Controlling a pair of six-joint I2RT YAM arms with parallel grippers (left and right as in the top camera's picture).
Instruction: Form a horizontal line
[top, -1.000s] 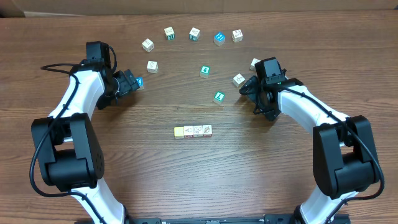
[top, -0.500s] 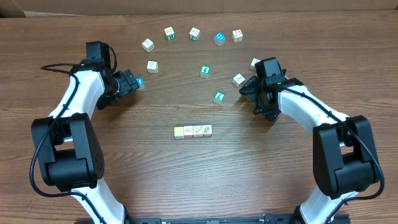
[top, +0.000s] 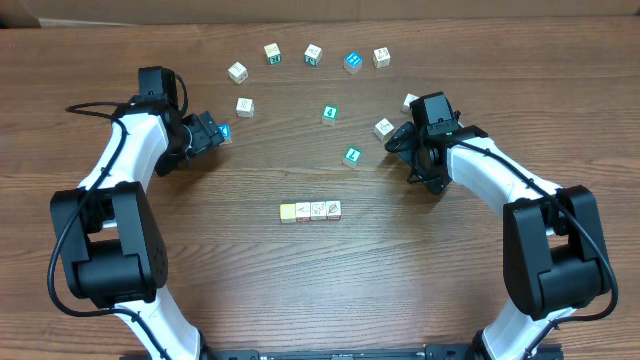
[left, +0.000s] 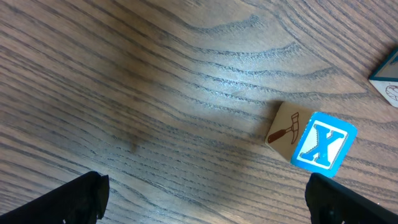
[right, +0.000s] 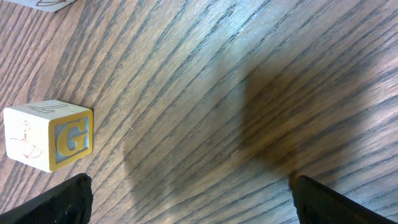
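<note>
Overhead view: brown wood-grain table (top: 300, 290), two white-and-black arms, one each side. Near table centre sits a short row of four small cubes (top: 310, 211): one pale yellow at the left end, then three whitish wooden w/ faint reddish-brown marks. They sit side by side, touching, in a left-to-right line, right end a touch farther from the robot.

Task looks done, by my read: line is formed, neither arm near it. Approx. ten loose cubes (top: 313, 54), some teal- or blue-faced, lie scattered beyond it, well apart.

Left gripper (top: 205, 132): fingers spread wide, holding nothing. Right gripper (top: 400, 142): same, wide and empty.

Writing: left wrist view shows a pale wooden cube with a blue face (left: 323, 142), blue "X" on a white panel, hammer drawing on the side. Right wrist view shows a cream wooden cube with a yellow-framed face (right: 50, 143), letter "G"; its other marks unreadable. No brands visible.
</note>
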